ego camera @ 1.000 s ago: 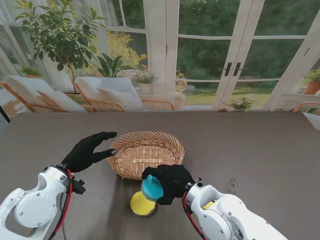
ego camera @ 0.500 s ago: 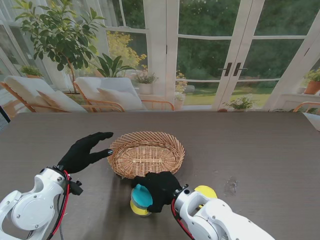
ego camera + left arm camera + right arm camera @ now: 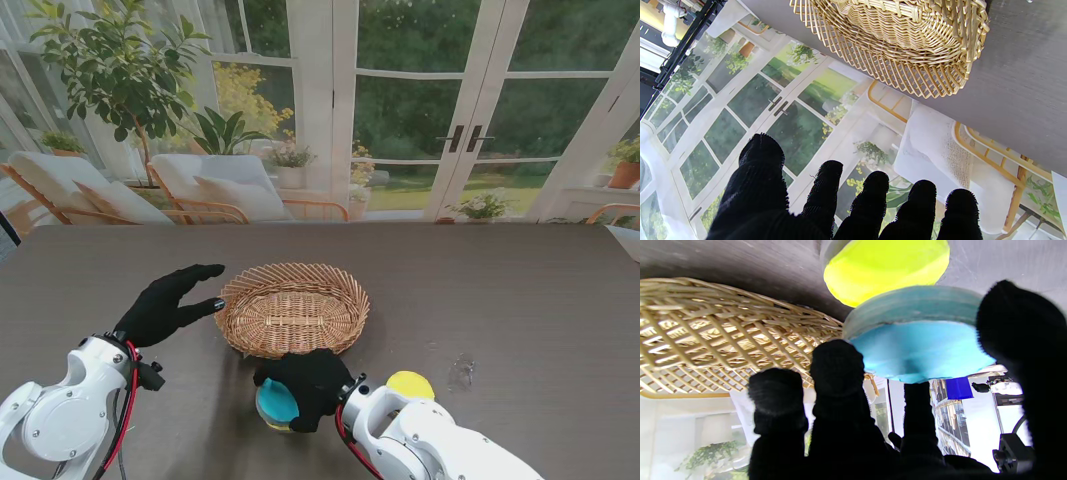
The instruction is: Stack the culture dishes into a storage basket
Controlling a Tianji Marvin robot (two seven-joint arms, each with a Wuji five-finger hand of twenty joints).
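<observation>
Basket [image 3: 293,308]: held no dishes.
Right hand [image 3: 305,385]: fingers clamped on blue dish [image 3: 275,402], over a yellow dish [image 3: 885,268] just beyond the fingertips.
Left hand [image 3: 170,303]: fingers apart, thumb tip beside basket rim.
Second yellow dish [image 3: 409,384]: unstacked, behind the right wrist.

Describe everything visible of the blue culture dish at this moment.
The blue culture dish is a shallow round disc with a clear, plastic-looking rim and a bright blue filling. The right hand holds it, fingers and thumb gripping opposite edges. It sits low over a yellow dish on the table, just on my side of the wicker basket. Whether the two dishes touch cannot be told.
</observation>
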